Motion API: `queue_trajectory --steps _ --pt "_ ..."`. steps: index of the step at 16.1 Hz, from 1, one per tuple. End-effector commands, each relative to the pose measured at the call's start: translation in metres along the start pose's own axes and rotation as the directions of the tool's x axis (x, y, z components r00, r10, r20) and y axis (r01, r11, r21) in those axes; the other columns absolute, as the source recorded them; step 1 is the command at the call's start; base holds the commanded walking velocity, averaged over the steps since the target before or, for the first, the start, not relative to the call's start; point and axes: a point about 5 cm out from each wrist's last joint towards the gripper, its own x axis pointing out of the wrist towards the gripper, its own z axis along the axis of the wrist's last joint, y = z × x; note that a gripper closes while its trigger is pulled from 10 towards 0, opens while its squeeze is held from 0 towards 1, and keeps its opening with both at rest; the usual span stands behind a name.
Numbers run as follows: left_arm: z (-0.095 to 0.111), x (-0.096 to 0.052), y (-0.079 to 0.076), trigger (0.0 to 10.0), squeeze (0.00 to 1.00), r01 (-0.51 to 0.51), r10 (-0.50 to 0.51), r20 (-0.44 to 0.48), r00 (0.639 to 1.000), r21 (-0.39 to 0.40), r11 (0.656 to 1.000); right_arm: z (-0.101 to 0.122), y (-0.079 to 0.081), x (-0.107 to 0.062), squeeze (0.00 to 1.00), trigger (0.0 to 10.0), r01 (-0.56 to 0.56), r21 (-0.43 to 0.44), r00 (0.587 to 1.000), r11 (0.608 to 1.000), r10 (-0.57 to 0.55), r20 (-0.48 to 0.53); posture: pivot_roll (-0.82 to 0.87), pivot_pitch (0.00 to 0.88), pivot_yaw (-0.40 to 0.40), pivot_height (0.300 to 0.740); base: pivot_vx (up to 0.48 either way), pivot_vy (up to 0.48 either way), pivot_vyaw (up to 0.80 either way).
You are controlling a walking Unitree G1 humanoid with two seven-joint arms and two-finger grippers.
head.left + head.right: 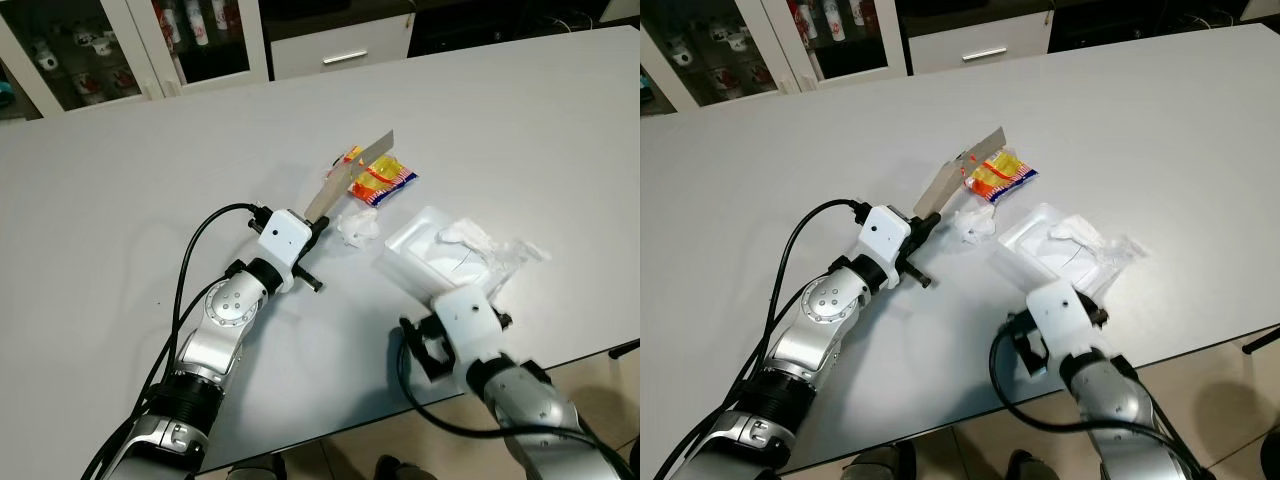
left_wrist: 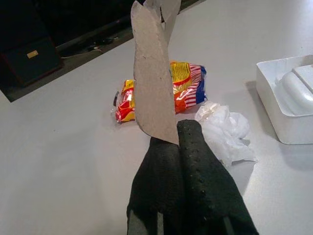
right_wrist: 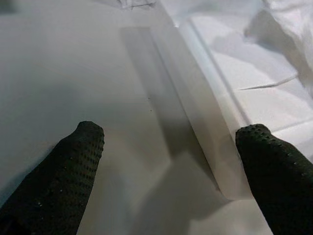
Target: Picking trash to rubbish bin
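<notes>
My left gripper [image 1: 318, 226] is shut on a brown cardboard strip [image 1: 350, 175], held tilted up above the white table [image 1: 150, 180]. Behind the strip lies a yellow and red snack packet [image 1: 382, 180], and beside it a crumpled white tissue [image 1: 358, 226]. The strip [image 2: 152, 83] rises from the black fingers [image 2: 188, 161] in the left wrist view, with the packet [image 2: 188, 85] and tissue [image 2: 226, 132] beyond. My right gripper [image 3: 171, 147] is open at the near corner of a white plastic tray [image 1: 425, 250] holding crumpled clear wrap [image 1: 490, 245].
The table's front edge [image 1: 560, 365] runs just under my right arm. Glass-door cabinets [image 1: 100, 50] with small items and a white drawer unit [image 1: 340, 45] stand beyond the far edge.
</notes>
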Motion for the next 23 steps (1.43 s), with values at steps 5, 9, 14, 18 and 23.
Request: queue_trajectory --steps 5,9,14,18,23 --pt "-0.002 0.001 -0.002 0.0 0.0 0.019 -0.019 -0.01 1.0 0.007 1.0 -0.03 0.009 0.004 0.0 10.0 -0.067 0.095 0.991 0.993 0.077 -0.109 0.1 0.154 0.065 0.74 0.0 0.0 0.0" --pt "-0.003 0.0 -0.002 0.0 0.0 0.014 -0.014 -0.013 1.0 0.003 1.0 -0.06 0.006 0.004 0.0 10.0 -0.068 0.09 0.976 0.994 0.085 -0.202 0.1 0.153 0.063 0.74 0.0 0.0 0.0" --pt "-0.004 0.0 -0.001 0.0 0.0 0.016 -0.016 -0.02 1.0 0.004 1.0 -0.062 0.0 0.008 0.0 10.0 -0.045 0.08 0.98 0.996 0.059 -0.19 0.11 0.151 0.065 0.74 0.0 0.0 0.0" --pt "-0.004 0.0 -0.001 0.0 0.0 0.021 -0.021 -0.021 1.0 0.004 1.0 -0.046 0.002 0.009 0.0 10.0 -0.045 0.167 0.991 0.985 0.065 -0.113 0.11 0.147 0.068 0.74 0.0 0.0 0.0" --pt "-0.005 0.0 -0.002 0.0 0.0 0.03 -0.03 -0.023 0.999 0.003 1.0 -0.024 0.002 0.006 0.0 10.0 -0.034 0.482 0.999 0.876 0.009 0.054 0.11 0.145 0.067 0.74 0.0 0.0 0.0"
